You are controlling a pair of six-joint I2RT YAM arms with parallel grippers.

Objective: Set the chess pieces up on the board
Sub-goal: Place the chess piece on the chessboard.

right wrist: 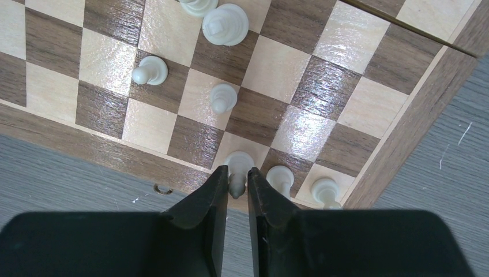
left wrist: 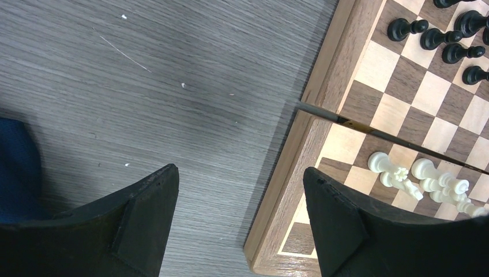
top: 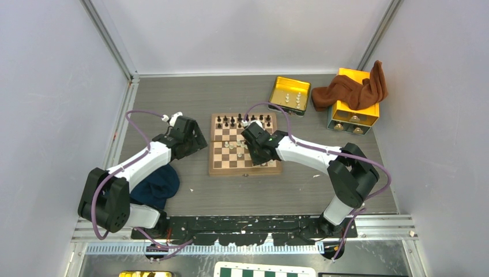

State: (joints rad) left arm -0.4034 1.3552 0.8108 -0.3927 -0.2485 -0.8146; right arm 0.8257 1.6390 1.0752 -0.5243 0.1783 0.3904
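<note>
The board (top: 245, 169) lies in the middle of the table, with dark chess pieces (top: 242, 121) lined along its far rows. My right gripper (right wrist: 237, 171) is shut on the head of a white piece (right wrist: 239, 163), which stands on an edge-row square of the board (right wrist: 104, 147). Two white pieces (right wrist: 281, 176) stand beside it toward the corner, and others (right wrist: 222, 97) are scattered further in. My left gripper (left wrist: 239, 170) is open and empty, held above the table just left of the board. Upright white pieces (left wrist: 392, 170) stand beyond its right finger.
A yellow tin tray (top: 290, 92) holding a few white pieces sits at the back right. Next to it is a yellow box (top: 363, 112) draped with a brown cloth (top: 352, 89). A dark blue cloth (top: 155, 184) lies by the left arm. A green-and-white board (top: 265, 270) shows at the bottom edge.
</note>
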